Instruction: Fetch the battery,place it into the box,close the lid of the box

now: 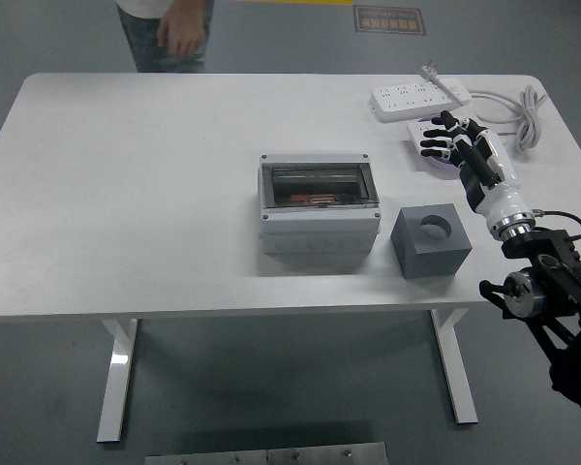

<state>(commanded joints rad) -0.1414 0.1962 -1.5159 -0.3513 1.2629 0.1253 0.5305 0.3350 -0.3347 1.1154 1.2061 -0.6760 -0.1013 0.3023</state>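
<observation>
Reaching over the table's right side, the right hand [457,147] hovers with its fingers spread apart and holding nothing, above a small white-and-purple object [428,145] that lies at about two o'clock from the grey enclosure box [320,215]. The box sits near the table's centre with its clear hinged lid [320,184] apparently down over an orange item [315,200] inside, most likely the battery. At three o'clock from the box stands a grey block with a round hole [430,240], empty as far as can be seen. A white power strip [418,95] and its coiled cable [523,108] lie at twelve o'clock from the hand. A person [169,34] stands at the far left edge. The risk, as I judge it, is that the open hand sweeps into the strip or snags the cable, dragging either across the white table [136,194]; a careless pass could also knock the block.
</observation>
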